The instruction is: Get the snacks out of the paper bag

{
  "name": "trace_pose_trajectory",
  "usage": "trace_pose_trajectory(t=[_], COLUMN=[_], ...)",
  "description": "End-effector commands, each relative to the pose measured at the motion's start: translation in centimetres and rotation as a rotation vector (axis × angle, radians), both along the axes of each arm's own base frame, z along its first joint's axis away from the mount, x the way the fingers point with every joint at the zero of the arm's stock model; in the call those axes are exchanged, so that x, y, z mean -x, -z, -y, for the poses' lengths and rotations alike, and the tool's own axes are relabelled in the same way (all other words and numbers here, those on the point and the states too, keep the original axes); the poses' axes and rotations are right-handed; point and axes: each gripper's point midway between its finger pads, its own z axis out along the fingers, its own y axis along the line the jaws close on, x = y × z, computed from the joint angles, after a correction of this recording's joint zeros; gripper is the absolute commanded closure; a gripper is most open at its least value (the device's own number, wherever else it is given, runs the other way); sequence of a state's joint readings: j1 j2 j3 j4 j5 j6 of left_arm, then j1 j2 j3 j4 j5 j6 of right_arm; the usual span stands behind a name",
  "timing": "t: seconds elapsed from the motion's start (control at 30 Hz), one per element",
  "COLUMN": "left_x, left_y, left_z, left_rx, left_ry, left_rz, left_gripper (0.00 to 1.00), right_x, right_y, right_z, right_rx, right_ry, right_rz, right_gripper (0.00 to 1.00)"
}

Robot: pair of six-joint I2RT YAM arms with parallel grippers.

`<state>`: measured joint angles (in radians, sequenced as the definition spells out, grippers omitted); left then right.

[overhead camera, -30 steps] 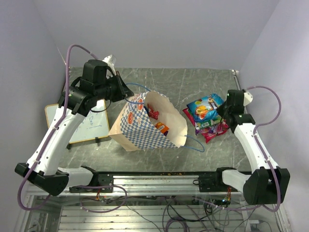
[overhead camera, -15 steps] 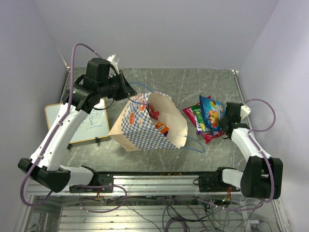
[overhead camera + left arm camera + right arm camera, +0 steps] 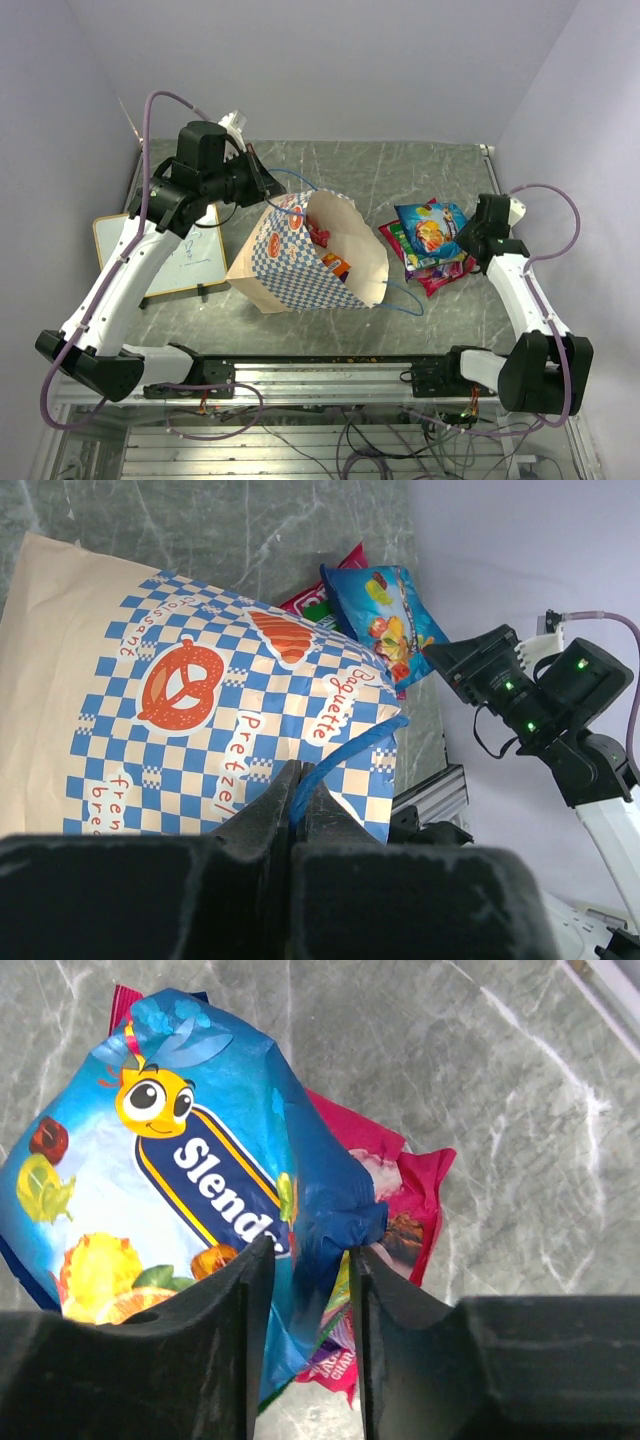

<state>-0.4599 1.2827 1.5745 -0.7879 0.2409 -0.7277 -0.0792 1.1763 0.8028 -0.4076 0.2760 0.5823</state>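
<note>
Counting one paper bag (image 3: 300,272) on one table (image 3: 400,170), with two blue cord handles (image 3: 404,300). Making out at least two snack packets inside the bag: one red packet (image 3: 318,236) and one orange packet (image 3: 337,265). Counting at least three more piled beside it: one blue packet (image 3: 428,230) on top, one green packet (image 3: 408,250), one pink packet (image 3: 447,275); not managing a full total for the pile. Noting one white board (image 3: 185,262) and two arms, left arm (image 3: 120,280) and right arm (image 3: 525,295).

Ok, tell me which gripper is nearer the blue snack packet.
Right. The right gripper sits at the edge of the blue snack packet, fingers parted either side of it. The left gripper is across the paper bag, shut on its blue cord handle.
</note>
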Motion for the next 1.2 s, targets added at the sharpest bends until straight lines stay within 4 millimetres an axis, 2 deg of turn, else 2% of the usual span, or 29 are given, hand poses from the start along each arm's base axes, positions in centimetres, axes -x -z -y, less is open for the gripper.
trace_pose_trajectory(t=[0.0, 0.1, 0.13, 0.2, 0.27, 0.37, 0.5, 0.6, 0.7, 0.77, 0.87, 0.93, 1.07, 1.17], left_x=[-0.5, -0.5, -0.5, -0.4, -0.3, -0.1, 0.2, 0.1, -0.5, -1.2, -1.9, -2.2, -2.0, -1.7], left_y=[-1.0, -0.7, -0.6, -0.4, -0.3, -0.2, -0.1, 0.0, -0.2, -0.8, -1.6, -1.9, -2.8, -2.9], left_z=[0.5, 0.8, 0.8, 0.8, 0.7, 0.5, 0.3, -0.1, -0.3, -0.3, 0.4, 1.0, 2.2, 2.7], left_rx=[0.042, 0.051, 0.053, 0.052, 0.046, 0.038, 0.037, 0.020, -0.011, -0.030, -0.038, -0.029, 0.034, 0.079], left_ry=[0.013, 0.018, 0.022, 0.022, 0.023, 0.017, 0.013, 0.000, -0.008, -0.006, 0.025, 0.052, 0.096, 0.112], left_rz=[0.030, 0.019, 0.015, 0.010, 0.009, 0.007, 0.004, 0.007, 0.021, 0.043, 0.062, 0.059, 0.066, 0.065], left_gripper=[0.93, 0.93, 0.93, 0.93, 0.93, 0.93, 0.93, 0.93, 0.93, 0.93, 0.93, 0.93, 0.93, 0.93], right_x=[1.0, 1.2, 1.0, 0.2, -1.4, -4.0, -6.4, -6.6, -6.5, -6.4, -6.4, -6.3, -5.6, -4.2], right_y=[-1.2, -2.0, -2.8, -4.1, -6.2, -8.5, -9.5, -8.8, -6.9, -5.1, -1.7, -0.2, 1.6, 2.2], right_z=[0.2, 1.1, 1.5, 1.9, 1.2, -1.7, -9.7, -16.3, -20.5, -22.0, -23.6, -24.4, -26.8, -29.2], right_rx=[0.021, 0.070, 0.094, 0.128, 0.164, 0.183, 0.161, 0.076, -0.034, -0.099, -0.180, -0.218, -0.259, -0.293], right_ry=[-0.021, -0.006, 0.000, -0.016, -0.098, -0.269, -0.643, -0.881, -1.009, -1.036, -1.046, -1.054, -1.105, -1.155], right_rz=[-0.034, -0.056, -0.052, -0.038, -0.004, 0.052, 0.090, 0.089, 0.051, -0.003, -0.114, -0.173, -0.260, -0.283], right_gripper=[0.59, 0.40, 0.33, 0.26, 0.24, 0.22, 0.20, 0.20, 0.20, 0.20, 0.22, 0.25, 0.31, 0.32])
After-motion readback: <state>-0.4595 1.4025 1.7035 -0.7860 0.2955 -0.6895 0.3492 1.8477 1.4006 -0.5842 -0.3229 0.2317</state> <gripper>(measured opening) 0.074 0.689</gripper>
